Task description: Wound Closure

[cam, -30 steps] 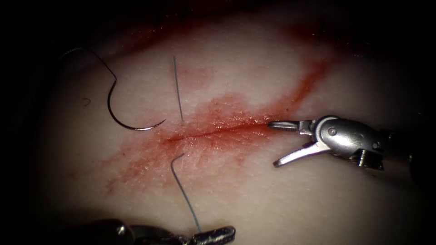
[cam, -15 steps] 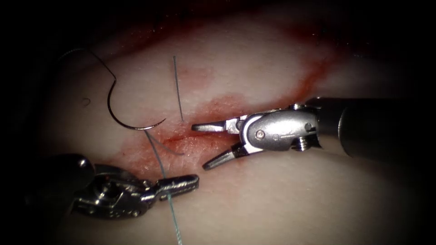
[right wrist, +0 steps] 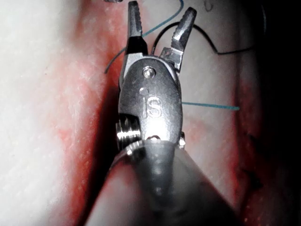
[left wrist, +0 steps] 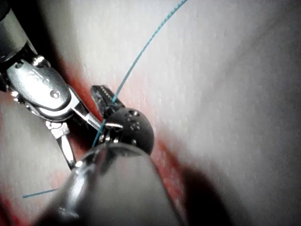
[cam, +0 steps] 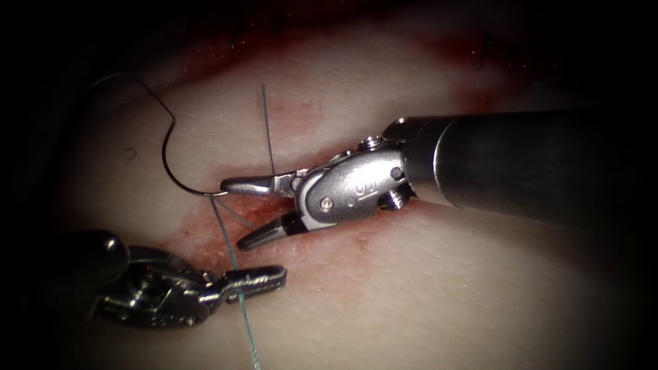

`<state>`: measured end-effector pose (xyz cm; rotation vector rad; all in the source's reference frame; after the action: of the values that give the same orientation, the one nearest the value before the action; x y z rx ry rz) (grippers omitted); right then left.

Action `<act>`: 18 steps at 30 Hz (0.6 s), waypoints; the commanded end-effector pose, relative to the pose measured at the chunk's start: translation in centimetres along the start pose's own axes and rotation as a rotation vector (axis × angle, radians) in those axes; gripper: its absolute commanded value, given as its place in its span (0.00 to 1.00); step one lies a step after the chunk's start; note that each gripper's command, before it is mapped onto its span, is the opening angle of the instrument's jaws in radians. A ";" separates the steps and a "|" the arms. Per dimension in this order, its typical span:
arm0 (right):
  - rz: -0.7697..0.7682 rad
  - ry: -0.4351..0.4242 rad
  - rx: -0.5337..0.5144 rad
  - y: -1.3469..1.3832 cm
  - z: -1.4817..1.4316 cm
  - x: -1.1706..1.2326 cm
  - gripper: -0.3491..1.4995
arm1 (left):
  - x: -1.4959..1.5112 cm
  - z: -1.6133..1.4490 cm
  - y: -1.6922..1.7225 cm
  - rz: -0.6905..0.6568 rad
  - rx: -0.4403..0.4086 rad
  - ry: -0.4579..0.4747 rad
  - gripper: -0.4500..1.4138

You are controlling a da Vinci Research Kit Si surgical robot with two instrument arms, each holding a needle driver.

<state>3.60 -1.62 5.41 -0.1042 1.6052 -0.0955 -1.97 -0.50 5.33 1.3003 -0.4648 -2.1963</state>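
Observation:
The curved needle (cam: 166,161) lies free on the tissue (cam: 425,288), left of the cut (cam: 255,210); neither tool holds it. My right tool (cam: 232,214) reaches in over the cut with jaws open and holds nothing. Its upper jaw covers the needle's pointed end. My left tool (cam: 271,276), low and left of the cut, is shut on the teal thread (cam: 229,257), which runs slack from the cut through its jaws. In the left wrist view the thread (left wrist: 141,52) enters my left tool (left wrist: 107,101) beside the right tool (left wrist: 42,89). The right wrist view shows the right tool (right wrist: 161,19) open, with the needle (right wrist: 207,37) beyond.
A second strand of thread (cam: 267,130) rises straight from the far edge of the cut. Dark thread (cam: 147,89) trails from the needle's blunt end toward the upper left. Red fluid (cam: 205,226) stains the tissue around the cut. The right tool's wide shaft (cam: 521,164) covers the cut's right part.
The right tool moved left along the cut, jaws staying open, until it reached the needle's point. The left tool rose from the bottom edge with the thread, which now runs slack.

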 end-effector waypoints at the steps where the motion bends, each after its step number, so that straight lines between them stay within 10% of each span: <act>1: -0.001 0.015 -0.002 -0.03 0.13 -0.04 0.81 | -0.01 0.07 0.04 0.000 -0.002 0.002 0.00; 11: -0.016 0.057 -0.016 0.00 0.25 0.02 0.75 | -0.01 0.03 0.05 0.008 -0.021 -0.001 0.00; 14: -0.035 0.066 0.015 0.00 0.27 -0.01 0.47 | -0.01 0.03 0.06 0.008 -0.027 -0.002 0.00; 16: -0.052 0.073 0.071 -0.03 0.28 -0.03 0.00 | -0.01 0.02 0.06 0.008 -0.027 -0.002 0.00; 18: -0.075 0.087 0.122 -0.09 0.32 0.00 0.00 | -0.01 0.02 0.05 0.002 -0.030 -0.001 0.00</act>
<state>3.82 -1.69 5.37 -0.0665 1.6767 -0.2589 -1.91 -0.52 5.31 1.2792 -0.4340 -2.1935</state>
